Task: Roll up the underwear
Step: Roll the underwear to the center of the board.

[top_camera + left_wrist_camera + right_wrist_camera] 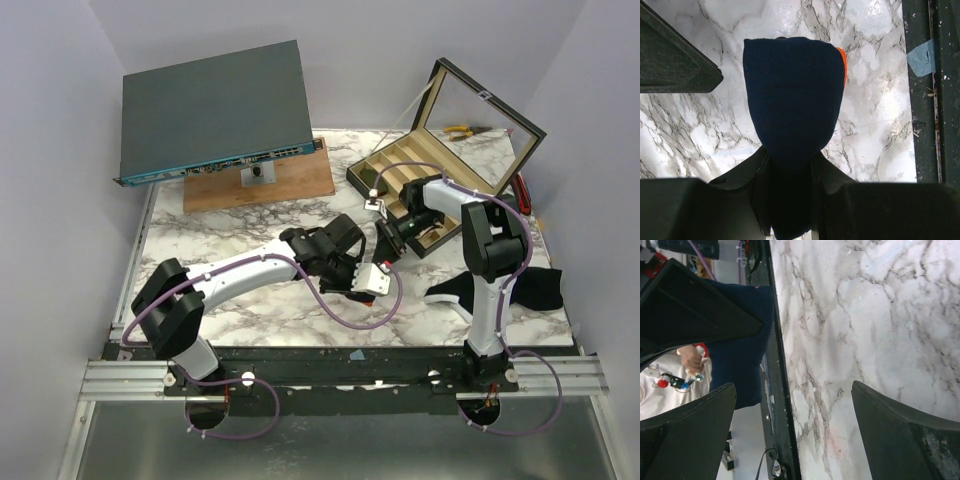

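Note:
The underwear [790,95] is a compact navy-blue bundle with an orange edge showing on its right side. My left gripper [790,156] is shut on its lower end, above the marble table [880,125]. In the top view the left gripper [350,263] sits mid-table, and its own body hides the underwear. My right gripper [386,242] is close beside it, just to the right. In the right wrist view the right gripper [794,387] stands wide open over bare marble with nothing between its fingers.
A flat dark electronics unit [215,110] rests on a wooden board [260,185] at the back left. An open compartment box with a clear lid [440,150] stands at the back right. A black cloth with a white edge [535,285] lies by the right arm's base.

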